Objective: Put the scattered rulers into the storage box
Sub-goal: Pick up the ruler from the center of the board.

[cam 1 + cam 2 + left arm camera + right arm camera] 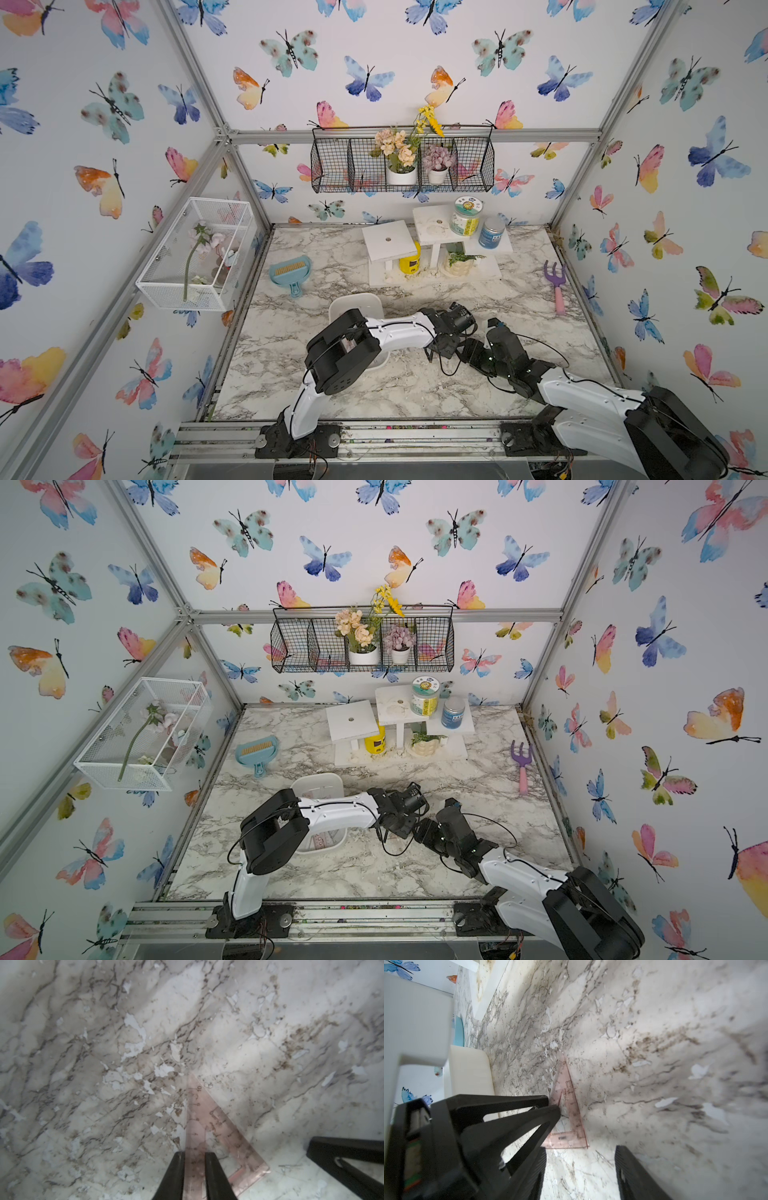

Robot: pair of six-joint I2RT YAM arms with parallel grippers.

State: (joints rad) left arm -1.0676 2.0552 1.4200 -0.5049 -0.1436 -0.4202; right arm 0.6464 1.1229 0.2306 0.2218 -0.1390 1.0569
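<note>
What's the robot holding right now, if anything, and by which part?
The left gripper pinches the pink triangular set square across its scaled side strip; the right gripper is open, holding nothing.

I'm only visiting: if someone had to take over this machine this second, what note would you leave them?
Left gripper: jaws nearly closed astride one edge of the set square lying on the table; firm hold unclear.
Right gripper: open, empty, close by.
Storage box: partly under the left arm, a pinkish ruler already inside.
Left to do: get the set square into the box. No other loose ruler shows, but the arms hide some table.
</note>
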